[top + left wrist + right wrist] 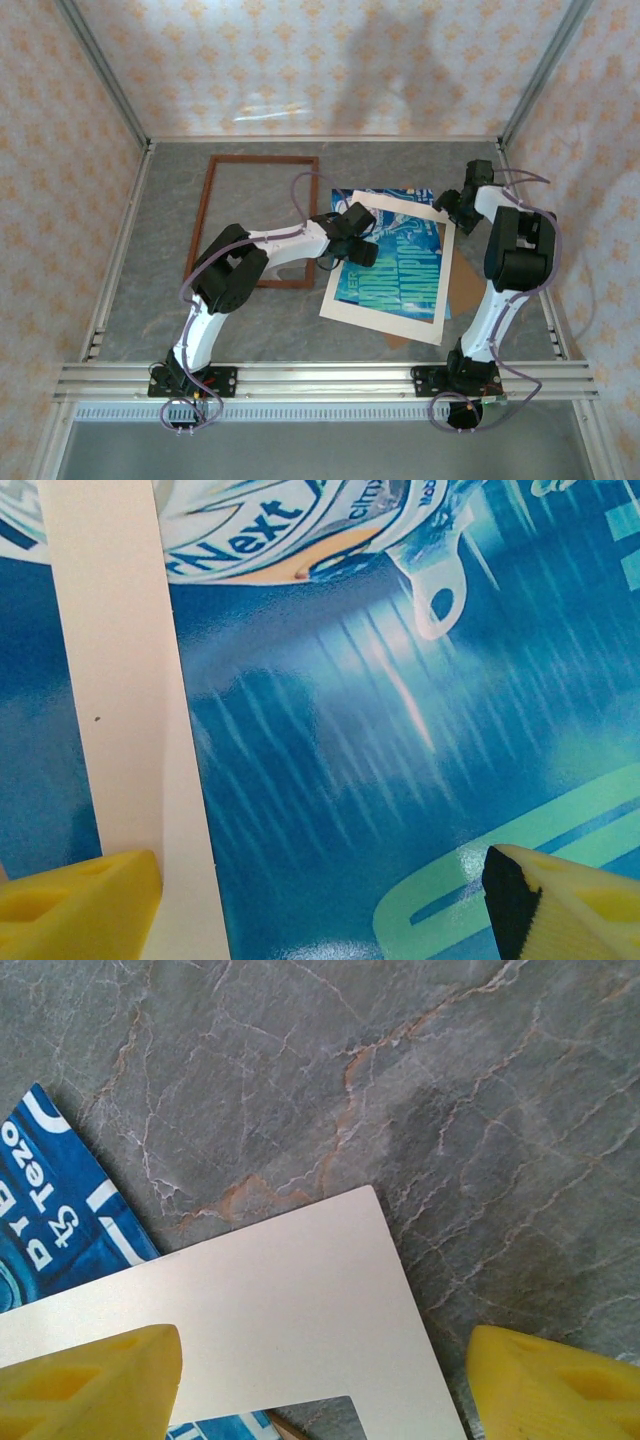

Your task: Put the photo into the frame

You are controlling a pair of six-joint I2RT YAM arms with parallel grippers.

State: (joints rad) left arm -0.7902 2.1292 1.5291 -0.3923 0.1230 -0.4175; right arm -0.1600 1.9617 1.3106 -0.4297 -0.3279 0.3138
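Photo (pixel 395 260) lies mid-picture under the skewed cream mat (pixel 380 312), just right of the empty frame (pixel 265 158), and with left gripper (pixel 320 905) and right gripper (pixel 325 1380) both wide, each should probably pinch one sheet only.

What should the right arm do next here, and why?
Probably lower the right gripper and pinch the corner of the cream mat to lift it away: that corner sits under its open fingers, the mat lies on the photo, and the frame lies empty.
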